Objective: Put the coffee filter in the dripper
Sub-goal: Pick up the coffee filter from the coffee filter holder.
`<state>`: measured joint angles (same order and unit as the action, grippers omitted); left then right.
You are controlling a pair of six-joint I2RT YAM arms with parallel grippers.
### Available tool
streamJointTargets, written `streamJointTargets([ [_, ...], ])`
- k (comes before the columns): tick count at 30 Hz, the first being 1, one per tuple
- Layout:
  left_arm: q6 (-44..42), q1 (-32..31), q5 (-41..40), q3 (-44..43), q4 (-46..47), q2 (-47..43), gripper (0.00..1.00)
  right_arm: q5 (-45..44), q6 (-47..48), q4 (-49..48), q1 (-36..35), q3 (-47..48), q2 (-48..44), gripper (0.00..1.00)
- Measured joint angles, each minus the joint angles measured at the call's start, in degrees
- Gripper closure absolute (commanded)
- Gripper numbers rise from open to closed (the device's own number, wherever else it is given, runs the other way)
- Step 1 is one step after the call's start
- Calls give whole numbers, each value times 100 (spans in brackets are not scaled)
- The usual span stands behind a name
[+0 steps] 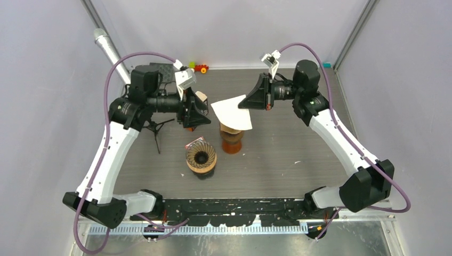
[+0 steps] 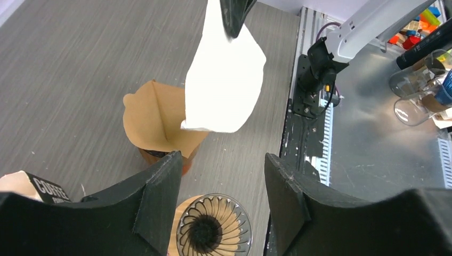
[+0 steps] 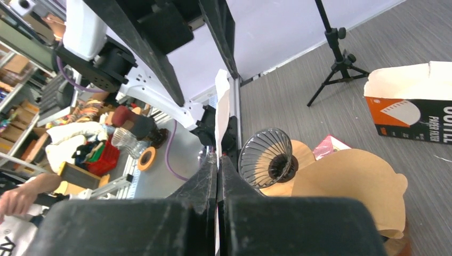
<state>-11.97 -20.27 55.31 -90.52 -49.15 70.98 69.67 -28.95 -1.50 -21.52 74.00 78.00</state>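
My right claw (image 1: pixel 244 103) is clamped on the edge of 1 white coffee filter (image 1: pixel 233 113), so the paper hangs free for lowering; the dripper (image 1: pixel 201 156) stands empty nearby; my left claw (image 1: pixel 198 113) hangs apart.

Dripper (image 1: pixel 201 156) sits on table (image 1: pixel 298 160), centre, toward the near edge. Stack of filters (image 1: pixel 231 130) stands just right of it and slightly behind. Paper filter (image 1: pixel 233 112) hangs above the stack, pinched by right gripper (image 1: pixel 242 104). Box (image 1: pixel 201 97) is behind dripper; tripod (image 1: pixel 156 128) is on its left.
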Motion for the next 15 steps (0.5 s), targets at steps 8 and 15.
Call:
streamJointTargets([
  [8, 586, 90, -2, 870, 850, -92, 43, 221, -1023, -1268, 39, -160, -13, 99],
  [15, 1379, 212, 260, 1010, 1659, -85, 43, 264, -1204, -1554, 48, -177, -63, 99],
])
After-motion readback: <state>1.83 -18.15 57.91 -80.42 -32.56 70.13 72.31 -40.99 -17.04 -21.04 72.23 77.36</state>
